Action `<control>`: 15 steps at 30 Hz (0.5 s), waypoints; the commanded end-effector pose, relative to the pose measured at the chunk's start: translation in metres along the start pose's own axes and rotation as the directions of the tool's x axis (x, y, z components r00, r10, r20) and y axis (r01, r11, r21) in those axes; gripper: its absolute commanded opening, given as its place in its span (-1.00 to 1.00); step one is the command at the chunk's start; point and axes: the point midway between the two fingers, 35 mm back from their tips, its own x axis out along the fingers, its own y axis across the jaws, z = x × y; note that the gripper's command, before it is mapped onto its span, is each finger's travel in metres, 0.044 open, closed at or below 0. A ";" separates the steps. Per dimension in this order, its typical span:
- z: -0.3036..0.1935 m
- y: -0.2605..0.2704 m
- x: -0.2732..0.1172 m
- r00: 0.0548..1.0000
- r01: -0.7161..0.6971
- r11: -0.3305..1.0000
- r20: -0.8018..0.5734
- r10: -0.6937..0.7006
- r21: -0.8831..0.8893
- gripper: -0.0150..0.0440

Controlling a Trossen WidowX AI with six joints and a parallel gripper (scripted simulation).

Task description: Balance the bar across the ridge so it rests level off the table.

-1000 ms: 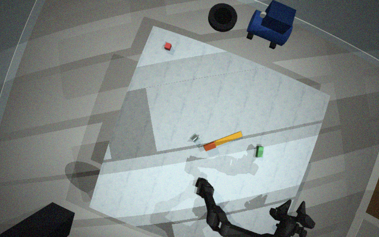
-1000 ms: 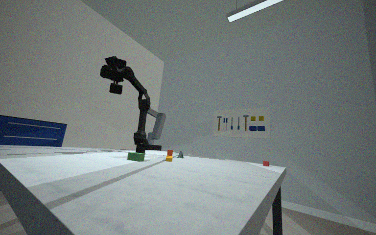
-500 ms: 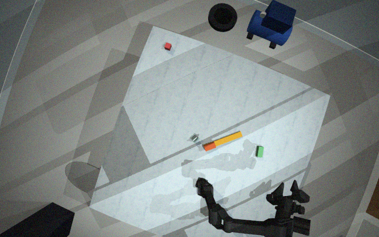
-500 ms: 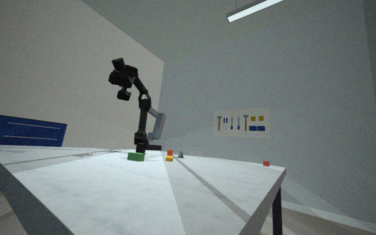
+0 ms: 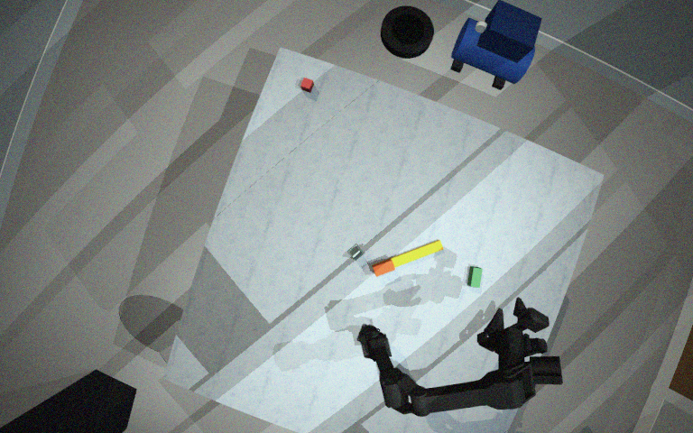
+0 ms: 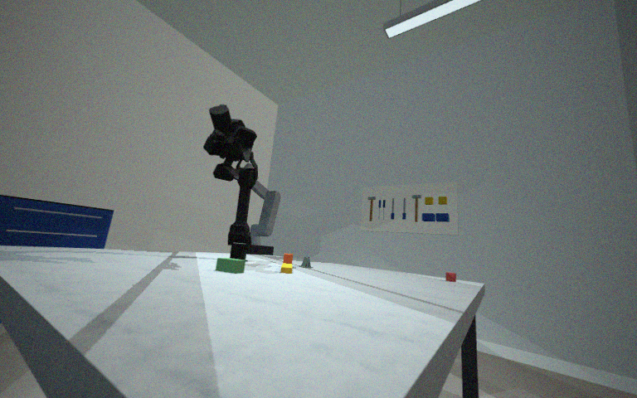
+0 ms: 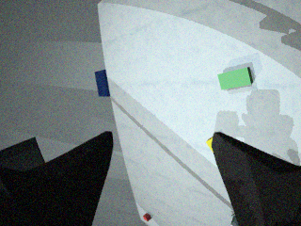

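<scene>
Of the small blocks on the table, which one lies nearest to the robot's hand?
The green block. It lies just ahead of the open hand, while the red cube sits at the far corner of the table.

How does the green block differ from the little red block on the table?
The green block is oblong and looks larger in the top view; the red block is a small cube. The green block lies near the arm's base and the yellow and orange bar; the red block sits alone by a far corner of the table. Both rest flat on the table, untouched.
</scene>
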 end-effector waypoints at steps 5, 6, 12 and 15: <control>-0.031 -0.010 0.031 0.992 0.103 0.992 -0.058 -0.108 -0.072 0.58; -0.035 -0.012 0.035 0.991 0.115 0.990 -0.064 -0.121 -0.083 0.58; -0.059 -0.020 0.054 0.975 0.183 0.971 -0.096 -0.198 -0.152 0.58; -0.072 -0.024 0.062 0.966 0.212 0.958 -0.109 -0.235 -0.192 0.58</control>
